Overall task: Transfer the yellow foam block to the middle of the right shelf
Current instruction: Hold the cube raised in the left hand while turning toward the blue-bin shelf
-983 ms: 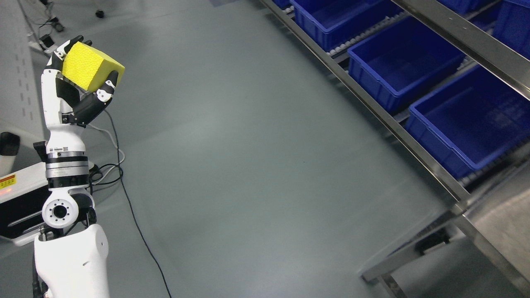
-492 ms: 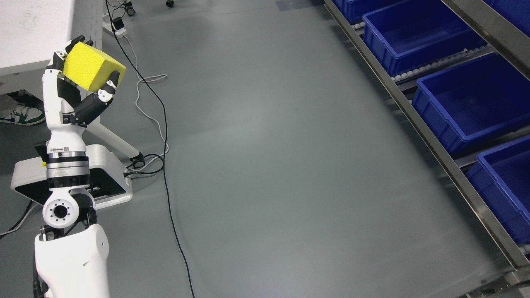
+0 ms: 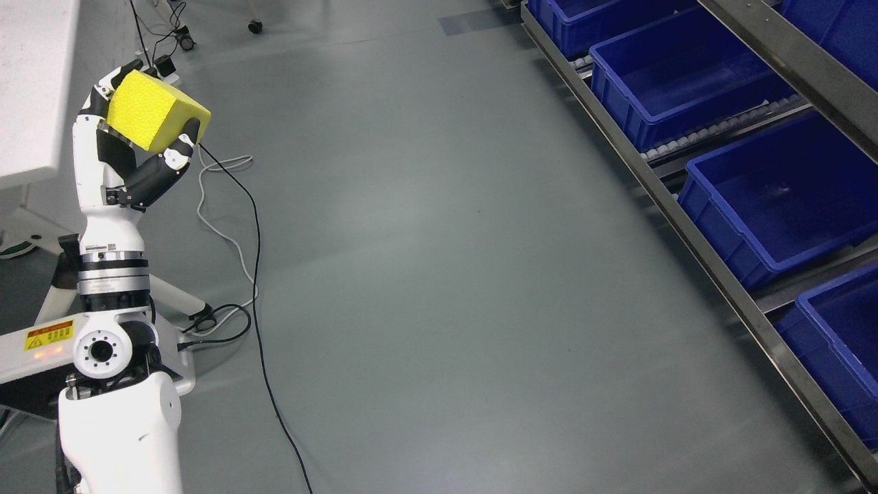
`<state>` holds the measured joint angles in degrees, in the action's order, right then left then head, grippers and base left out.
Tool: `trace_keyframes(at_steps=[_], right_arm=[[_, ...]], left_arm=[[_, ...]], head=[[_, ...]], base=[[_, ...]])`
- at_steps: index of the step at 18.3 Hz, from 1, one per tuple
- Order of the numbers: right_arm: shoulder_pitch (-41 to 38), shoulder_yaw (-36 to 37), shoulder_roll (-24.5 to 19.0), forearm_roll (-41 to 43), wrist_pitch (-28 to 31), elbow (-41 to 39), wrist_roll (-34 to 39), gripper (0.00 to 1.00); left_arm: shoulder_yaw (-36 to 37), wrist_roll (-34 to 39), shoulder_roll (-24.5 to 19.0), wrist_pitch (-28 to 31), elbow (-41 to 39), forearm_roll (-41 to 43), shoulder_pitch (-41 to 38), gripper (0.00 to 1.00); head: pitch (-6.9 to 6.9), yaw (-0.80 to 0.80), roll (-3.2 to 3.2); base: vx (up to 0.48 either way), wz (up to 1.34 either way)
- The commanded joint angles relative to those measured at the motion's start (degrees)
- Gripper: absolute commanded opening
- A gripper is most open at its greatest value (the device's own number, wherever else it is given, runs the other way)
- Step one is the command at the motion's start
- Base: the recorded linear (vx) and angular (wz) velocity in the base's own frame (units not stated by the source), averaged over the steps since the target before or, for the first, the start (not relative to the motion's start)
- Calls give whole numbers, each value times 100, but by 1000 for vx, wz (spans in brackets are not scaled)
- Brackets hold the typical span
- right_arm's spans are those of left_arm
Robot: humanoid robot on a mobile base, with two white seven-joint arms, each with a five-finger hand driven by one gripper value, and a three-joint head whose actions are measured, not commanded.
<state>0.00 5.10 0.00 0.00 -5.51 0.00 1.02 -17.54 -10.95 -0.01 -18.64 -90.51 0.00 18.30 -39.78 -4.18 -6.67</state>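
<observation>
Camera swung since the earlier frames: shelf and floor shifted across the view, while arm and block sit at the same spot in it. Left hand (image 3: 134, 147) raised at far left, fingers curled round the yellow foam block (image 3: 155, 118), thumb under its lower right edge. Right hand out of view. Block well apart from the right shelf (image 3: 693, 226), which runs down the right side with blue bins (image 3: 775, 199) on rollers; whole open floor lies between. Block's long axis tilted, running upper left to lower right, one corner pointing toward the shelf side. Carry phase, placing not yet begun
</observation>
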Motion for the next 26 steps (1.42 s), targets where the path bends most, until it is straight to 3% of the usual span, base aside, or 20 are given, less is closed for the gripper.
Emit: trace_keyframes(at_steps=[1, 26], right_arm=[[17, 0, 100, 0, -2, -100, 3, 100], [9, 0, 100, 0, -2, -100, 3, 100]], left_arm=[[31, 5, -99, 0, -2, -114, -2, 44], [66, -4, -99, -17, -28, -114, -64, 44]], head=[[0, 0, 0], [0, 0, 0]], base=[[355, -201], [378, -75]])
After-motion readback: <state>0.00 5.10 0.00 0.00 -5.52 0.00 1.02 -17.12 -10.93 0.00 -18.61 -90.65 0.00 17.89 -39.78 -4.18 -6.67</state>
